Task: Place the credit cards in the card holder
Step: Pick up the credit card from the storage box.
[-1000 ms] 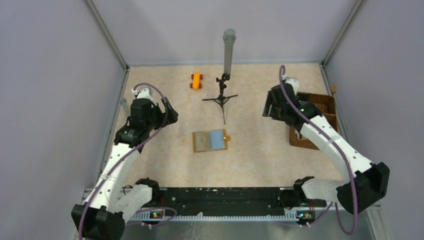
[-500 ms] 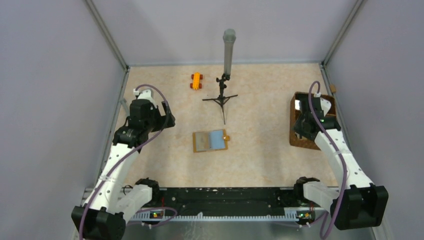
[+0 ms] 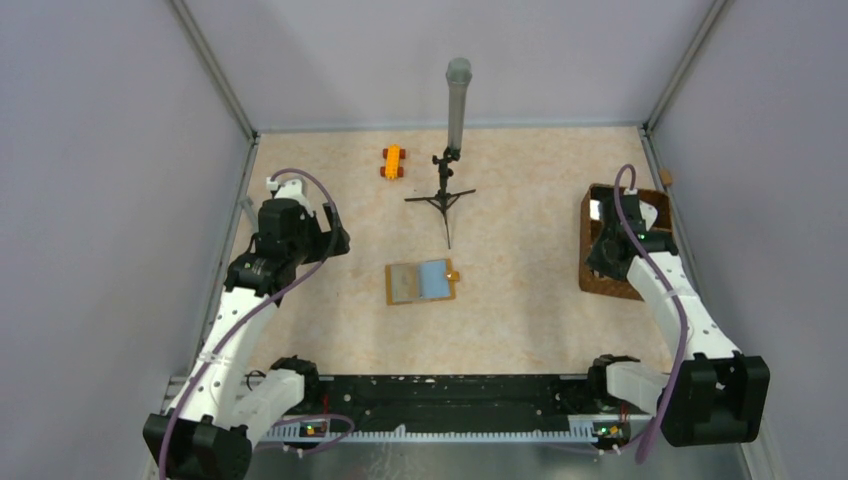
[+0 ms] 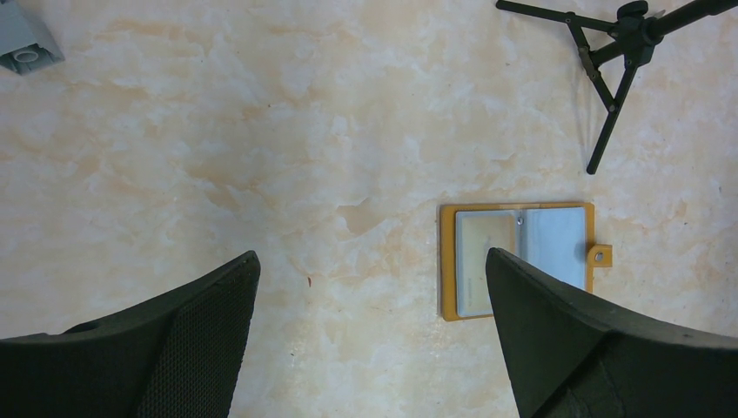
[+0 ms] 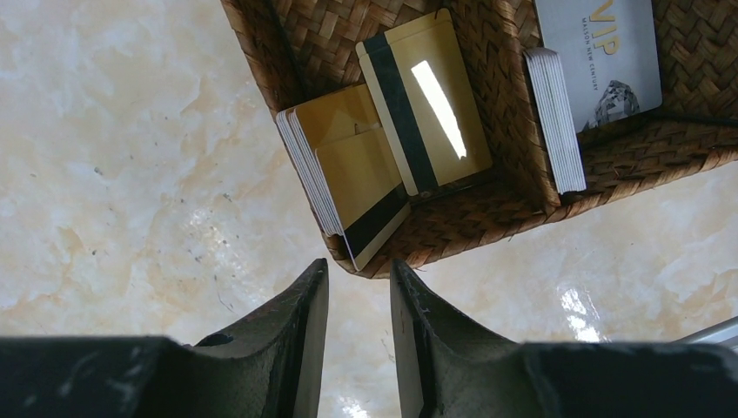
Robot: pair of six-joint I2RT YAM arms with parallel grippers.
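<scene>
Several gold credit cards point(image 5: 348, 157) leaned stacked in a corner compartment of the wicker basket point(image 5: 487, 218), and your right pincer point(image 5: 358, 266) hung just outside that corner, fingers a slit apart on nothing. Judged thin, stiff, light and slick, they wanted pinching across a raised short edge. Your left pincer point(image 4: 372, 255) gaped wide near the open card holder point(image 4: 447, 266) on the desk point(image 4: 261, 131).

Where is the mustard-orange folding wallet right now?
The wallet lies flat mid-table in the top view, just nearer the robot than the black tripod.

A grey card point(image 5: 596, 52) in the wicker basket point(image 5: 452, 237) reads "VIP".
</scene>
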